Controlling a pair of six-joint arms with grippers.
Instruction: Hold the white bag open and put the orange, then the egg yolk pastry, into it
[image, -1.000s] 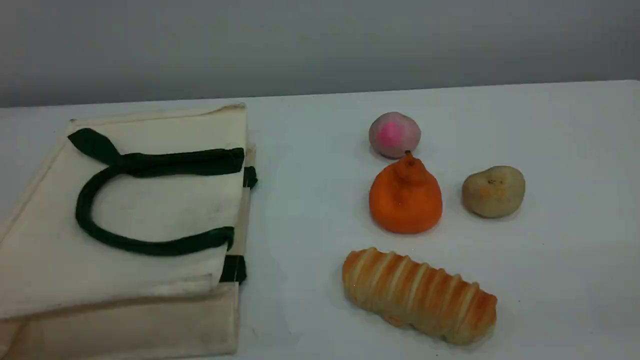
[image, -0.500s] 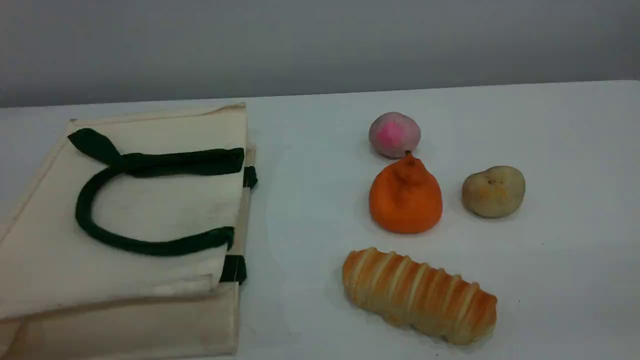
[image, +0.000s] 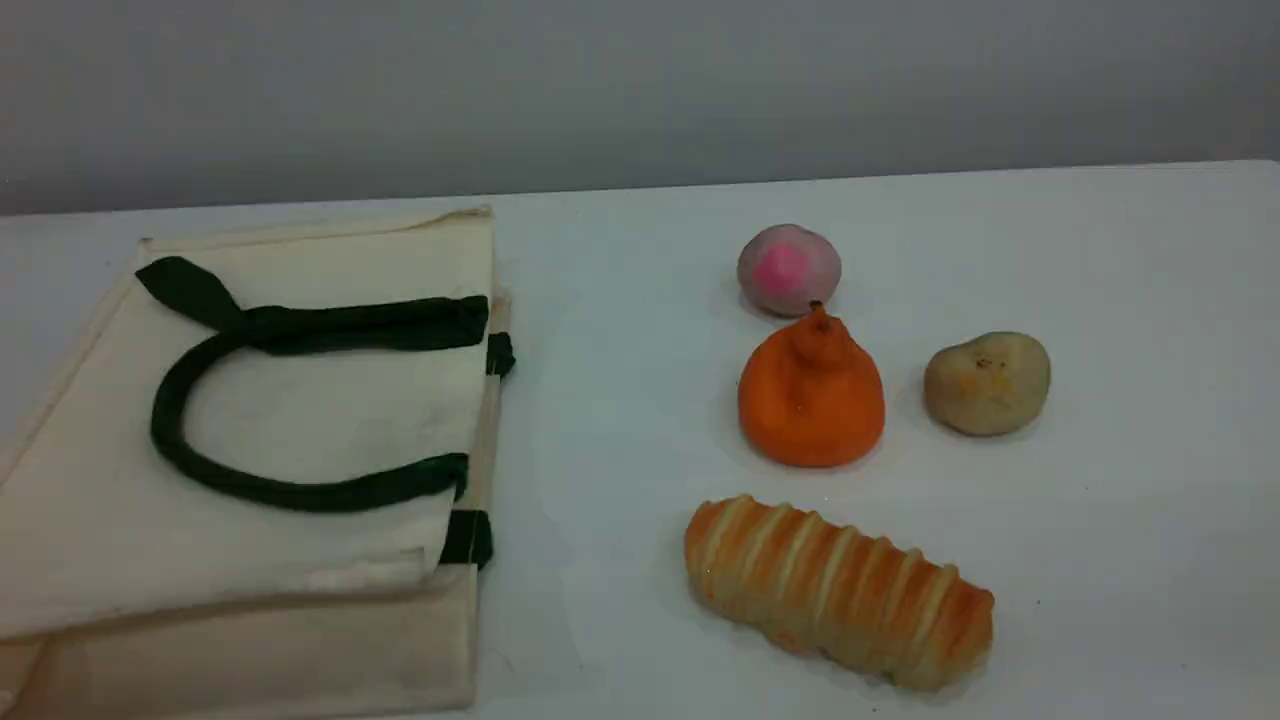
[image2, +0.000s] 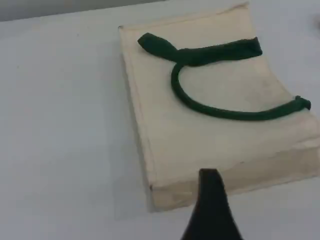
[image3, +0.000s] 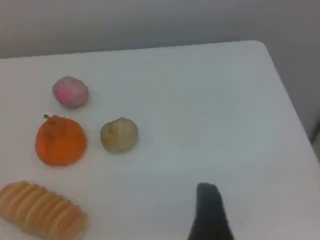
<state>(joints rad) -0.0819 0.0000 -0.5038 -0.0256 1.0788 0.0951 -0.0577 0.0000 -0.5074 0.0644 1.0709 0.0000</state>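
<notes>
The white bag (image: 300, 430) lies flat and closed at the table's left, its dark green handle (image: 200, 470) looped on top. The orange (image: 810, 400) sits right of centre, and the egg yolk pastry (image: 987, 383) rests just to its right. Neither arm shows in the scene view. In the left wrist view one dark fingertip (image2: 212, 195) of my left gripper hovers over the bag's (image2: 210, 100) near corner, holding nothing. In the right wrist view one fingertip (image3: 209, 210) of my right gripper hangs over bare table, right of the pastry (image3: 119, 135) and the orange (image3: 61, 142), also empty.
A pink-centred ball (image: 789, 268) sits right behind the orange. A long striped bread roll (image: 840, 590) lies in front of it. The table's right edge and rounded far corner (image3: 265, 47) show in the right wrist view.
</notes>
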